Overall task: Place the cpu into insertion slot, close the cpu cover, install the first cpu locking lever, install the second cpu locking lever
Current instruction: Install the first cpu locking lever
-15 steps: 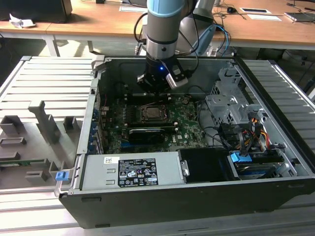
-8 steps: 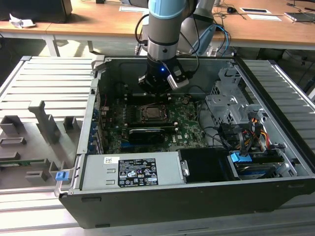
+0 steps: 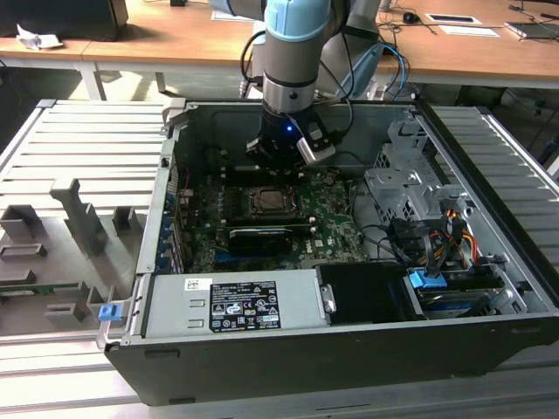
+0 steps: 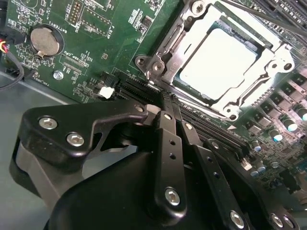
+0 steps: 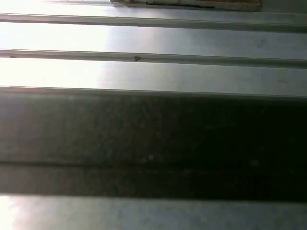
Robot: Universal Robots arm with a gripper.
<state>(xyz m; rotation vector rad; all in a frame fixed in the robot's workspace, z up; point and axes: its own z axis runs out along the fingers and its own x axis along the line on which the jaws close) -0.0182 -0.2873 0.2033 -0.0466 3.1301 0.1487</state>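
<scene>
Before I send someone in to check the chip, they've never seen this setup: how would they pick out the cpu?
Start at the open computer case and find the green motherboard on its floor. Near the board's middle, just below the gripper, a silver cpu cover frames the cpu. It is the only pale, flat, plain square there; its neighbours are long black slots and small parts.

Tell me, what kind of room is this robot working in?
Probably a lab or workshop. An open computer case lies on a ribbed metal bench, wooden desks stand behind it, and the robot's pincer hangs over the circuit board.
</scene>
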